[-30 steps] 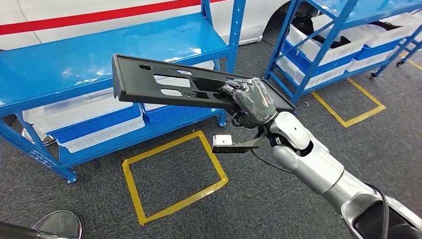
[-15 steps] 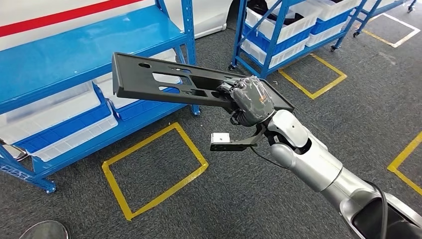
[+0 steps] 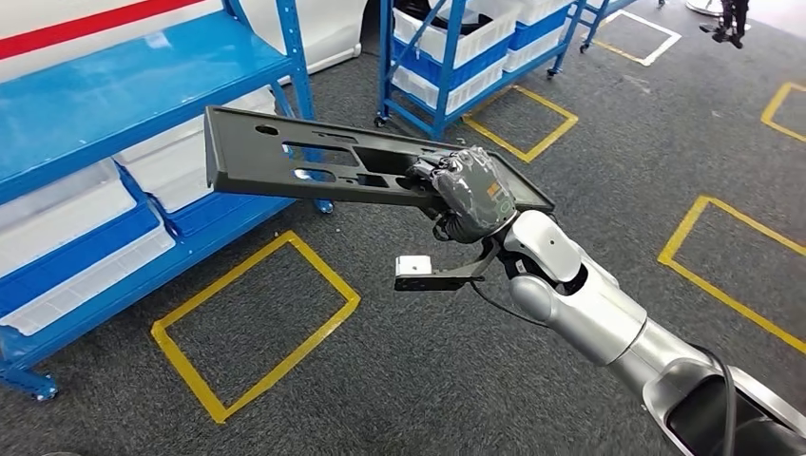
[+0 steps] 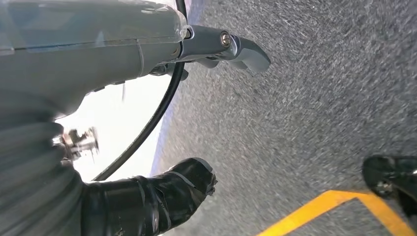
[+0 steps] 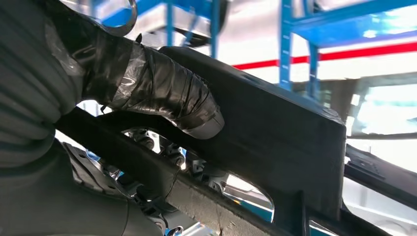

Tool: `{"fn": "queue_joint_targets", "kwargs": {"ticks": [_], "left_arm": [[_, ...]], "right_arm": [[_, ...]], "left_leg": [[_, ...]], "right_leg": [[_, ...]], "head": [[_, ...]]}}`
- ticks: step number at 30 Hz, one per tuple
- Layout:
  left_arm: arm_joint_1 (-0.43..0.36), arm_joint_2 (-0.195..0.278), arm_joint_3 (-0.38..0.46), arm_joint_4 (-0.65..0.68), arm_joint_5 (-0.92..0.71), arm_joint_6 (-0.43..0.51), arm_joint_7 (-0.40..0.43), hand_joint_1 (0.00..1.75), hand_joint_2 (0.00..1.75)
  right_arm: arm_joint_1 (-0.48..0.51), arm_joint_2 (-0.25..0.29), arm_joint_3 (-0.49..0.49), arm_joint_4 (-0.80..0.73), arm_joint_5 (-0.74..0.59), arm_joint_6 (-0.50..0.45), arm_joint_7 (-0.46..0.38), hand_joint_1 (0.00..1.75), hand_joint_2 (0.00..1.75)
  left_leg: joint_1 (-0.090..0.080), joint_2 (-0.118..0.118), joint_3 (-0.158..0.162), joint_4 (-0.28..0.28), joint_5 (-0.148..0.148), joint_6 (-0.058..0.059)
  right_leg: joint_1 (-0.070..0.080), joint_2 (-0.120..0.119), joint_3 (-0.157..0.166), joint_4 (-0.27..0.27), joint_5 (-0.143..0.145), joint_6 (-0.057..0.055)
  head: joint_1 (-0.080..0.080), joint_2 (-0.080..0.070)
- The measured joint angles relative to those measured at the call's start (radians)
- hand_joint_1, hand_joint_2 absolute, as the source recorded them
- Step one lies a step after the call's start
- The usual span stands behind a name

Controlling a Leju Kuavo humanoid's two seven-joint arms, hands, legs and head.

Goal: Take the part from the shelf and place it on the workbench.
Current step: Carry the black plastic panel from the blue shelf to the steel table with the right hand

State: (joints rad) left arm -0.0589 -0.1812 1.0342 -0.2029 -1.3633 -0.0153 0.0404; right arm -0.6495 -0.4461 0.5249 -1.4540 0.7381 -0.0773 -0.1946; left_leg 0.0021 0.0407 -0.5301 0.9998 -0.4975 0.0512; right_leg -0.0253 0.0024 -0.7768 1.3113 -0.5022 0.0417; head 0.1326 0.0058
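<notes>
Carpet [image 3: 532,399] lies open beyond blue metal shelf [image 3: 143,76]; right robot hand [image 3: 470,195] grips long black slotted plastic panel [image 3: 314,161]; left robot hand's [image 4: 147,201] state unclear.

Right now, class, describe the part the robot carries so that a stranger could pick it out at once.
Start at the silver arm reaching in from the lower right over the grey carpet. Its right robot hand grips one end of a long black plastic panel, held in the air before the blue shelves. It is flat, dark and pierced with cut-out slots, unlike the white bins behind it.
</notes>
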Motion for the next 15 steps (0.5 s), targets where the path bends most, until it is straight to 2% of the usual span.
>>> {"fn": "queue_joint_targets", "kwargs": {"ticks": [1, 2, 4, 5, 6, 7, 8, 9, 10, 12, 13, 14, 15], "left_arm": [[0.000, 0.000, 0.000, 0.000, 0.000, -0.001, 0.000, 0.00, 1.75], [-0.001, 0.000, 0.000, 0.000, -0.001, -0.002, 0.000, 0.00, 1.75], [-0.001, 0.000, 0.000, 0.000, -0.001, -0.003, 0.000, 0.00, 1.75], [-0.001, -0.001, 0.000, 0.000, -0.001, -0.003, 0.000, 0.00, 1.75], [-0.002, -0.002, 0.000, 0.000, -0.001, -0.004, 0.000, 0.00, 1.75], [-0.002, -0.002, 0.000, 0.000, -0.001, -0.004, 0.000, 0.00, 1.75], [-0.003, -0.002, 0.000, 0.000, -0.001, -0.004, 0.000, 0.00, 1.75], [-0.004, -0.002, 0.000, 0.000, -0.001, -0.004, 0.000, 0.00, 1.75], [-0.004, -0.002, 0.000, 0.000, -0.001, -0.004, 0.000, 0.00, 1.75], [-0.001, -0.001, 0.000, 0.000, -0.001, -0.004, 0.000, 0.00, 1.75], [0.001, -0.001, 0.000, 0.000, -0.001, -0.004, 0.000, 0.00, 1.75], [0.002, -0.001, 0.000, 0.000, -0.001, -0.004, 0.000, 0.00, 1.75], [0.004, 0.000, 0.000, 0.000, -0.001, -0.005, 0.000, 0.00, 1.75]], "right_arm": [[0.000, 0.000, 0.001, 0.002, 0.000, 0.001, 0.001, 1.75, 1.75], [-0.001, 0.000, 0.002, 0.003, -0.001, 0.002, 0.002, 1.75, 1.75], [-0.006, 0.000, 0.004, 0.004, -0.003, 0.003, 0.003, 1.75, 1.75], [-0.011, 0.000, 0.004, 0.004, -0.004, 0.003, 0.003, 1.75, 1.75], [-0.016, 0.000, 0.004, 0.005, -0.005, 0.004, 0.003, 1.75, 1.75], [-0.020, 0.000, 0.005, 0.006, -0.005, 0.005, 0.004, 1.75, 1.75], [-0.022, 0.000, 0.005, 0.007, -0.005, 0.006, 0.004, 1.75, 1.75], [-0.024, 0.001, 0.006, 0.008, -0.006, 0.007, 0.005, 1.75, 1.75], [-0.025, 0.002, 0.008, 0.009, -0.007, 0.008, 0.005, 1.75, 1.75], [-0.030, 0.005, 0.012, 0.010, -0.011, 0.010, 0.005, 1.75, 1.75], [-0.031, 0.007, 0.015, 0.012, -0.013, 0.012, 0.005, 1.75, 1.75], [-0.031, 0.009, 0.018, 0.014, -0.015, 0.014, 0.005, 1.75, 1.75], [-0.031, 0.011, 0.021, 0.017, -0.017, 0.017, 0.005, 1.75, 1.75]], "left_leg": [[0.000, 0.013, -0.009, 0.003, 0.003, -0.002], [-0.001, 0.025, -0.015, 0.006, 0.006, -0.004], [-0.003, 0.046, -0.022, 0.011, 0.008, -0.009], [-0.004, 0.056, -0.023, 0.012, 0.010, -0.013], [-0.005, 0.066, -0.024, 0.012, 0.012, -0.018], [-0.005, 0.077, -0.024, 0.011, 0.015, -0.024], [-0.005, 0.079, -0.026, 0.013, 0.013, -0.030], [-0.003, 0.064, -0.030, 0.021, 0.004, -0.035], [-0.002, 0.039, -0.040, 0.044, -0.016, -0.039], [0.002, -0.016, -0.082, 0.144, -0.080, -0.046], [0.003, -0.028, -0.109, 0.208, -0.111, -0.048], [0.004, -0.033, -0.129, 0.258, -0.127, -0.051], [0.005, -0.035, -0.137, 0.279, -0.123, -0.053]], "right_leg": [[0.000, -0.004, 0.023, -0.009, 0.027, 0.001], [0.000, -0.014, 0.066, -0.054, 0.050, -0.001], [0.011, -0.054, 0.161, -0.183, 0.048, -0.012], [0.018, -0.070, 0.193, -0.235, 0.036, -0.020], [0.026, -0.077, 0.207, -0.264, 0.023, -0.029], [0.030, -0.072, 0.210, -0.278, 0.021, -0.036], [0.028, -0.063, 0.210, -0.289, 0.023, -0.044], [0.025, -0.054, 0.210, -0.297, 0.028, -0.052], [0.022, -0.045, 0.208, -0.303, 0.033, -0.059], [0.019, -0.027, 0.202, -0.308, 0.042, -0.071], [0.020, -0.016, 0.198, -0.307, 0.044, -0.074], [0.020, -0.004, 0.195, -0.306, 0.046, -0.075], [0.020, 0.008, 0.191, -0.302, 0.046, -0.075]], "head": [[0.000, 0.000], [0.000, 0.000], [0.000, 0.000], [0.000, 0.000], [0.000, 0.000], [0.000, 0.000], [0.000, 0.000], [0.000, 0.000], [0.000, 0.000], [0.000, 0.000], [-0.001, 0.000], [-0.001, 0.000], [-0.001, 0.000]]}}
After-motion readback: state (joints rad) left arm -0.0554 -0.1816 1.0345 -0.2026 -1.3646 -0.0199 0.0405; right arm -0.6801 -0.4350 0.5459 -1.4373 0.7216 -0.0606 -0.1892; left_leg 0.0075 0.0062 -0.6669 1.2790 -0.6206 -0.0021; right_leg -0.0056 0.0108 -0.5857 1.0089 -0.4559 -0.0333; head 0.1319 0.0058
